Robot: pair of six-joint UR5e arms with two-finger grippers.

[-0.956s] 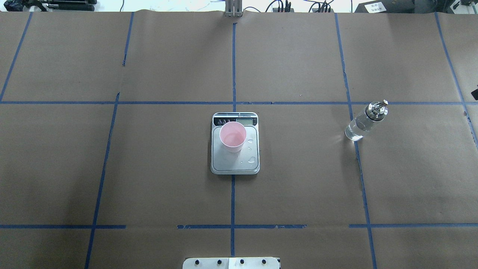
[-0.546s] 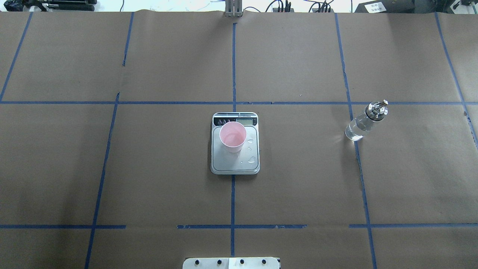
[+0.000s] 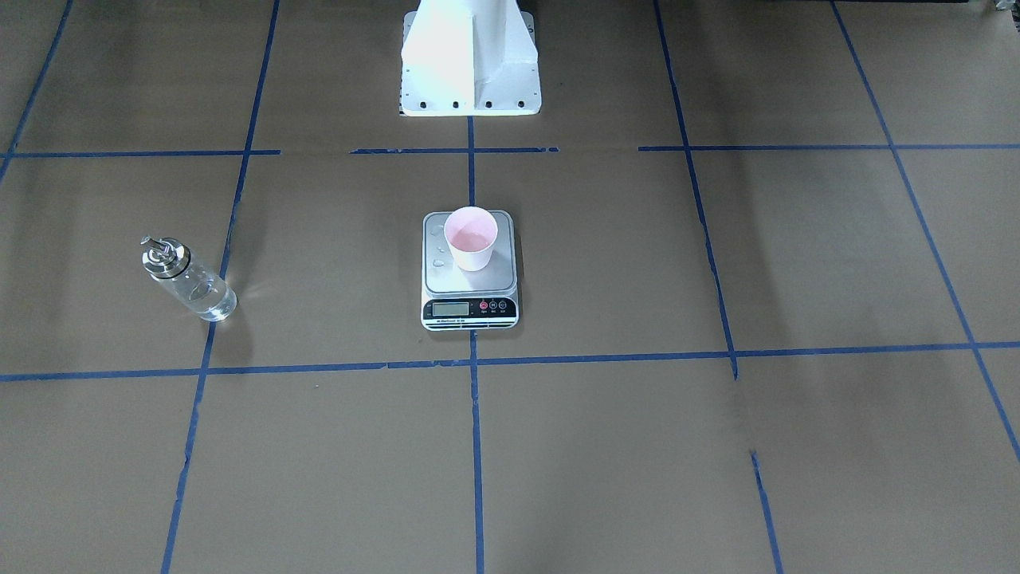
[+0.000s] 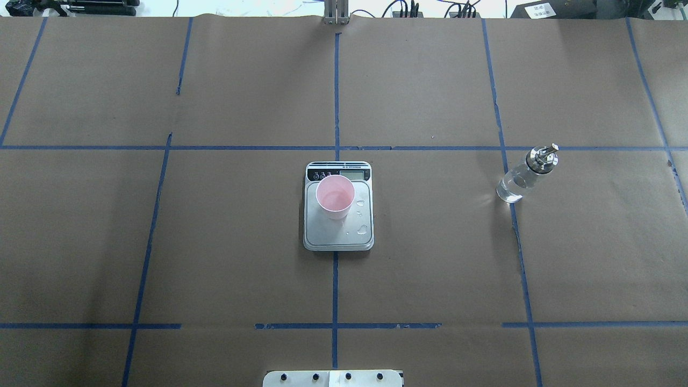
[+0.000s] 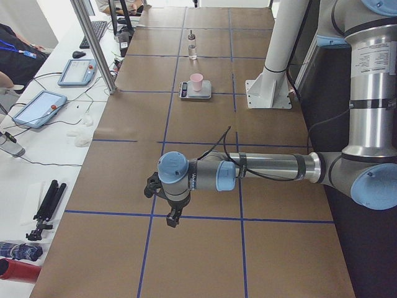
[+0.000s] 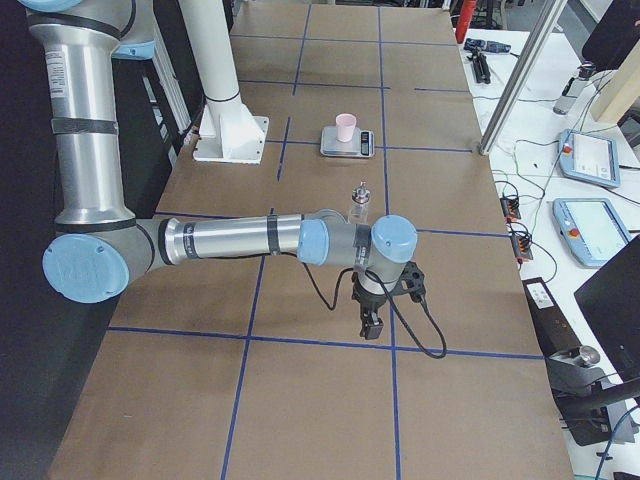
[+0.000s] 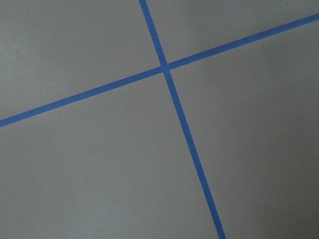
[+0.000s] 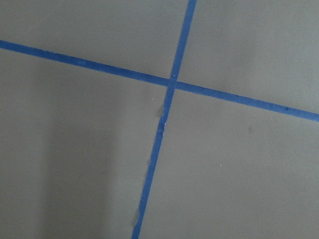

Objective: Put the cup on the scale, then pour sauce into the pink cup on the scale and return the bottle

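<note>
The pink cup (image 4: 335, 196) stands upright on the far left part of the scale's silver platform (image 4: 338, 236); it also shows in the front-facing view (image 3: 470, 237). Clear liquid lies in the cup, and droplets (image 4: 364, 230) sit on the platform beside it. The glass bottle (image 4: 520, 180) with the silver pourer cap stands alone on the table to the right, and shows in the front-facing view (image 3: 191, 287). My left gripper (image 5: 172, 218) and right gripper (image 6: 370, 325) hang over tape crossings at the table's ends, far from both. I cannot tell whether they are open or shut.
Brown paper with a blue tape grid covers the table. The robot's white base (image 3: 470, 64) stands at the near edge. Tablets (image 5: 40, 105) and cables lie on the operators' side bench. An upright metal post (image 5: 93, 43) stands at the table's far edge.
A dark part at the overhead view's right edge one second ago is gone from view. The cup, scale and bottle have not moved.
</note>
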